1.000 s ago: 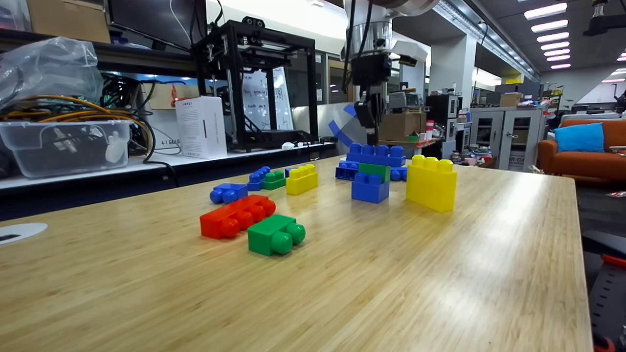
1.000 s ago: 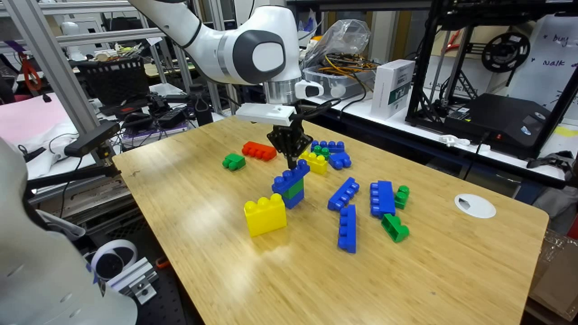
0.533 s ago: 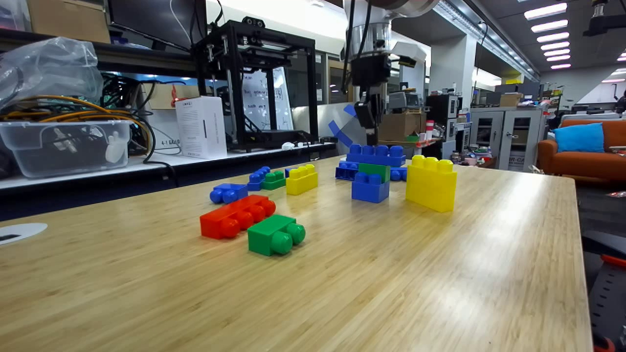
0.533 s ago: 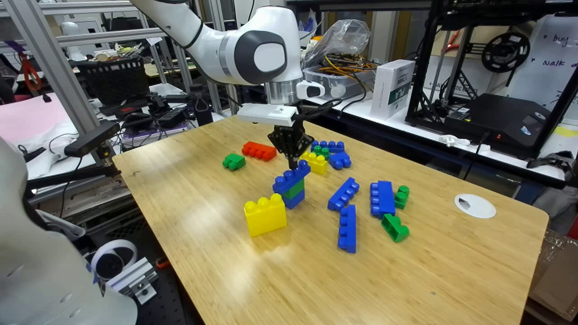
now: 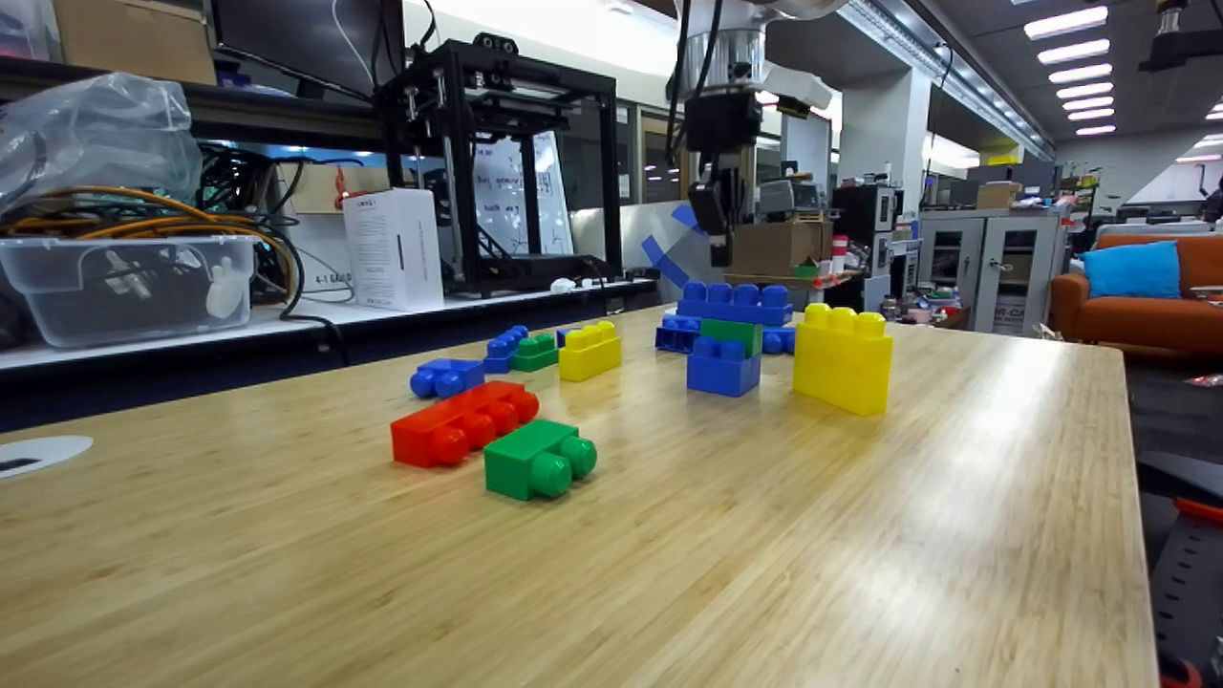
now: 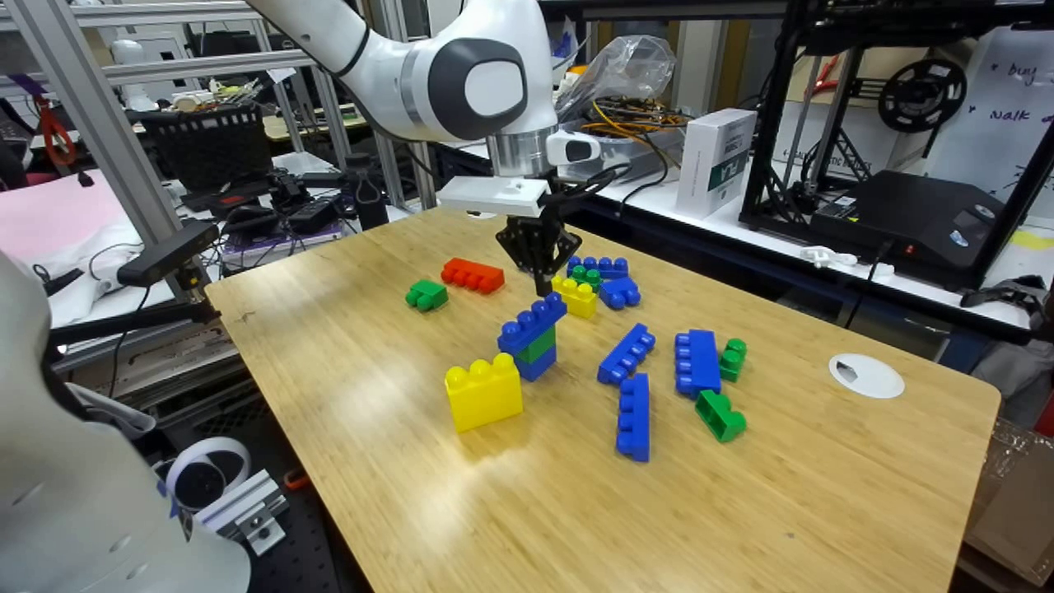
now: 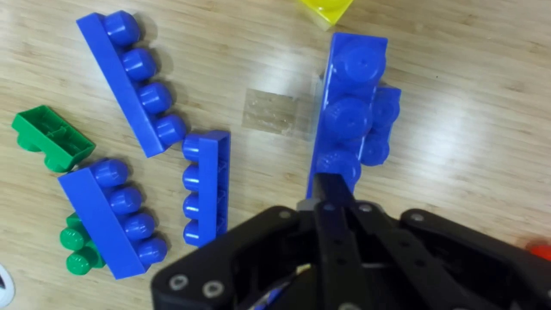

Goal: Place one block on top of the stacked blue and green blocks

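A long blue block (image 6: pixel 531 324) with a row of studs lies on top of a green block (image 6: pixel 538 345). The green block sits on a lower blue block (image 6: pixel 538 365), which stands on the table. The stack also shows in an exterior view, with the long block (image 5: pixel 734 306), green block (image 5: pixel 734 336) and lower blue block (image 5: pixel 723 373). My gripper (image 6: pixel 543 288) is shut and empty, just above the long block's far end, with a small gap. In the wrist view the closed fingertips (image 7: pixel 331 183) cover one end of the long block (image 7: pixel 348 107); the green block is hidden there.
A tall yellow block (image 6: pixel 484 393) stands close beside the stack. Several loose blue blocks (image 6: pixel 632 417) and green blocks (image 6: pixel 720 416) lie to one side. A red block (image 6: pixel 473 275), a green block (image 6: pixel 426 295) and a small yellow block (image 6: pixel 576 296) lie farther back.
The shut gripper has risen off the long blue block, opening a gap. The stack shifted very slightly earlier and stays in place now, with the long block on top.
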